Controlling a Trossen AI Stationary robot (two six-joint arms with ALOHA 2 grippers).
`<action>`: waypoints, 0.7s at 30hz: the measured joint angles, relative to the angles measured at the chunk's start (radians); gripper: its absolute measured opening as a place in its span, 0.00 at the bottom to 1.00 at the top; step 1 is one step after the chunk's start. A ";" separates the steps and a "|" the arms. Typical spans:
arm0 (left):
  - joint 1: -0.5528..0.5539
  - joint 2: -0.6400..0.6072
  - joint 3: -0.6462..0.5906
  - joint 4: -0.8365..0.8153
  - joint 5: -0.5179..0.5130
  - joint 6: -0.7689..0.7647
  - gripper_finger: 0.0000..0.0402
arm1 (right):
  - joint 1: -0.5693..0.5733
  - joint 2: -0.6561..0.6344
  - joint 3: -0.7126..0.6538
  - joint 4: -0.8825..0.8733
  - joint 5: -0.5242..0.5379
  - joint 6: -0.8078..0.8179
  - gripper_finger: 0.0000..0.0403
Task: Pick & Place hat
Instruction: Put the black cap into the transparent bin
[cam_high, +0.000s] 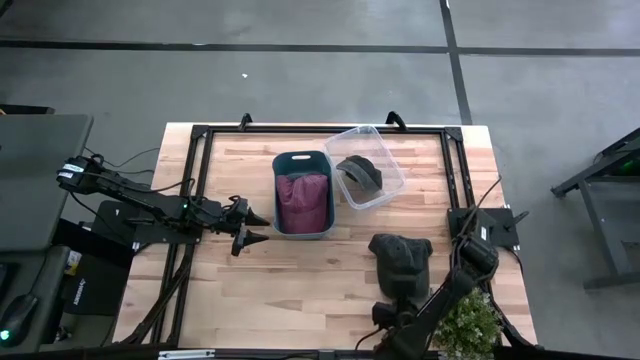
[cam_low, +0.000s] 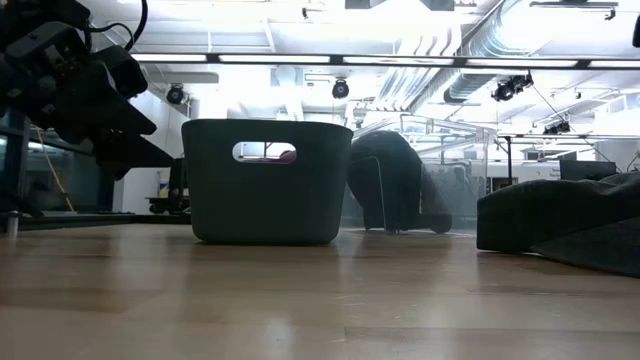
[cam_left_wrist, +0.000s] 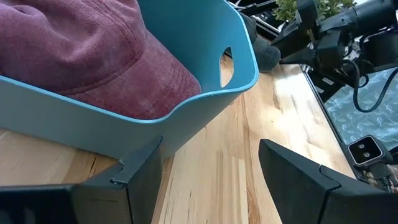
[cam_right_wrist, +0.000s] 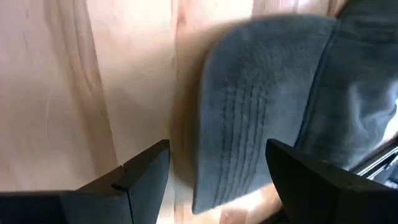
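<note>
The right gripper (cam_right_wrist: 211, 180) is in sight from above: its arm comes up from the table's near edge beside a potted plant (cam_high: 468, 322), and its fingers show just over the near edge of the dark grey hat (cam_high: 400, 258). From table height that hat (cam_low: 560, 225) is cut off at the picture's edge, a low dark heap. A black hat (cam_high: 360, 173) sits inside the clear plastic container (cam_high: 385, 150), blurred through the wall.

Taking the teal bin (cam_high: 302, 193) as the landmark: the left gripper (cam_high: 250, 228) hangs just beside the bin's left wall near its front corner, fingers spread, holding nothing and touching nothing. The maroon hat (cam_high: 302, 200) lies inside the bin, filling it; it is soft, velvety cloth with stitched rows on the brim (cam_left_wrist: 149, 74). The clear container leans against the bin's right side. The dark grey hat lies on the bare wood well to the bin's right and nearer the front edge. The right gripper's fingers stand wide apart over its stitched brim (cam_right_wrist: 249, 155), gripping nothing.
</note>
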 joint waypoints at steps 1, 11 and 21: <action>0.000 0.000 0.000 0.000 0.000 0.000 0.61 | 0.002 0.005 0.000 0.003 0.012 0.003 0.64; 0.000 0.000 0.000 0.000 0.000 0.000 0.61 | 0.006 0.050 0.000 -0.001 0.043 0.028 0.64; 0.000 0.000 0.000 0.000 0.000 0.000 0.61 | -0.029 0.060 0.001 -0.004 0.046 0.129 0.55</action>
